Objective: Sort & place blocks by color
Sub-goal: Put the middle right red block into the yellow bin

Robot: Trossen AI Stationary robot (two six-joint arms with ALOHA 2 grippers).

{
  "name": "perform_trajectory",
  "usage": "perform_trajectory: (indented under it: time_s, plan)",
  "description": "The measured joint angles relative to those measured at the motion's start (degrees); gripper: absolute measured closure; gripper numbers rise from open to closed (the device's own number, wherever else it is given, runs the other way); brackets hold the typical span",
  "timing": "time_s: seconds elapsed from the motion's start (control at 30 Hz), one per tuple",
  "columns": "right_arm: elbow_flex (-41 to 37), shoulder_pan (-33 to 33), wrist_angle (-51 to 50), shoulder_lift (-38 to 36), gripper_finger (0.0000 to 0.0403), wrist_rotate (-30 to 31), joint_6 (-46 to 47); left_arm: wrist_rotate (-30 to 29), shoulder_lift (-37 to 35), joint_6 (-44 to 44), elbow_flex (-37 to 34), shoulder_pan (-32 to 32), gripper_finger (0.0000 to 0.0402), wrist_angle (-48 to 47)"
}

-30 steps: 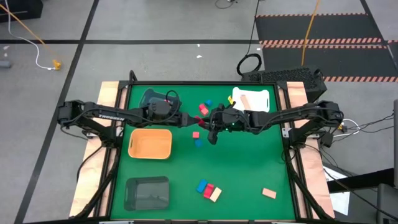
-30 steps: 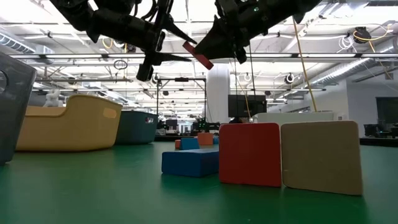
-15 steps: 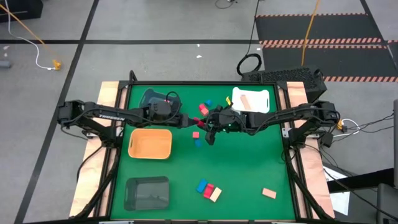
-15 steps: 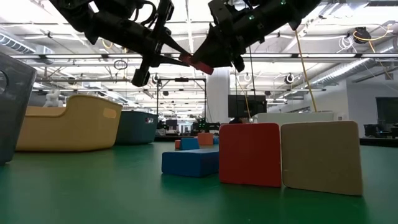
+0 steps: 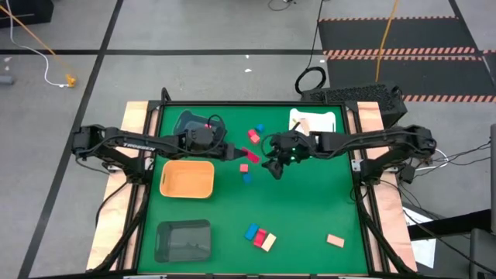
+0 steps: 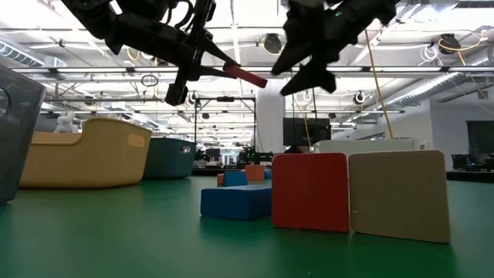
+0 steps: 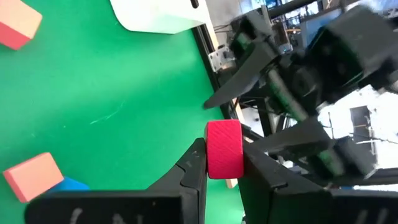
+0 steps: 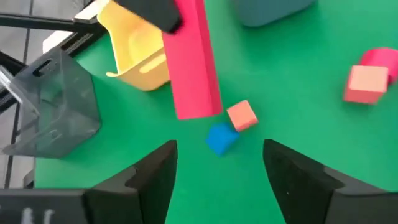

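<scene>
A long red block (image 6: 245,76) hangs high over the table's middle, with my left gripper (image 5: 235,153) shut on its end. My right gripper (image 5: 273,166) stands open just right of the block's free end and touches nothing; in its wrist view the block (image 8: 195,62) shows ahead of its spread fingers. On the green table lie a small pink block (image 5: 244,167) and a blue one (image 5: 246,178) under the grippers. A blue, a red and a tan block (image 5: 260,237) sit together near the front, and a salmon block (image 5: 335,240) lies at the front right. My left gripper pinches the red block's left end (image 7: 222,163) between its two fingers. The fingers come almost level from the table's left and lie along the block. The block sticks out past the fingertips toward the right, tilted slightly down, lifted clear of the table.
An orange tray (image 5: 187,179) lies left of centre, a clear grey tray (image 5: 184,240) at the front left and a dark tray (image 5: 190,122) at the back left. A white tray (image 5: 319,121) at the back right holds a tan block. More blocks (image 5: 253,136) lie at the back centre.
My left gripper has shut on the red block's left end and taken it over. My right gripper has opened, let go of the block and drawn back toward the table's right edge. The block has stayed in the air over the middle.
</scene>
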Motion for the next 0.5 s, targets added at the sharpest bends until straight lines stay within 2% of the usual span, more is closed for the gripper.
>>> perform_trajectory:
  time_s: [0.1,0.27,0.4,0.5]
  plan:
    - [0.0,0.0,-5.25,-3.62,0.0171,0.02,2.29,1.27,-0.02,0.25,0.0,0.0,0.034,-0.66]
    - [0.0,0.27,-13.04,-7.84,0.018,0.02,9.76,9.81,-1.78,1.8,0.0,0.0,0.034,-5.29]
    - [-0.53,1.77,-15.88,-8.98,0.0189,0.02,14.32,14.66,-6.29,3.88,0.0,-0.04,0.034,-13.01]
    - [-2.39,3.95,-15.55,-9.14,0.0193,-0.09,14.9,15.42,-12.2,4.45,0.06,-1.06,0.034,-20.61]
